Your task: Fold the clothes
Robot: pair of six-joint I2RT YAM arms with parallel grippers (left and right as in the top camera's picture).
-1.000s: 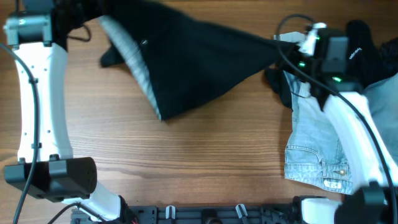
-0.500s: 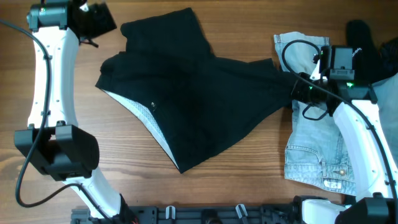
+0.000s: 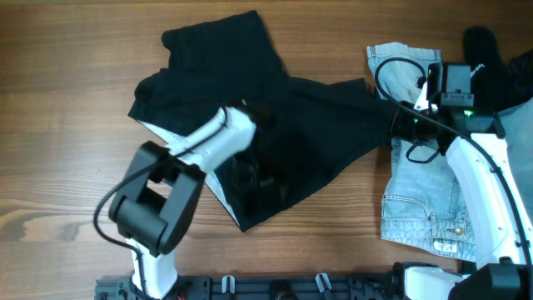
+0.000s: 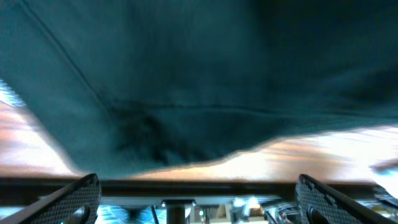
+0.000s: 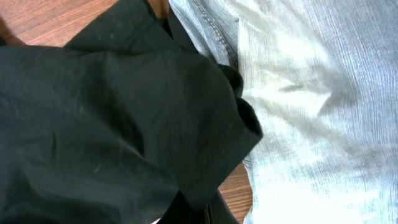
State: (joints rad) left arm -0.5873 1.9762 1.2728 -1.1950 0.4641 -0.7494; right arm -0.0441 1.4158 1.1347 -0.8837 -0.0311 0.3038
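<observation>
Garment (image 3: 316, 108) lies long axis left-to-right; my left hand (image 4: 199, 193), fingers spread, hangs over its near middle, my right hand (image 3: 398, 123) at its right tip, grip unreadable.

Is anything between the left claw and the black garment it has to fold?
Nothing visible. The left claw hangs open over the middle of the black garment, and its wrist camera shows the table's edge between the fingers and dark fabric beyond. The garment's right corner overlaps the denim jeans.
</observation>
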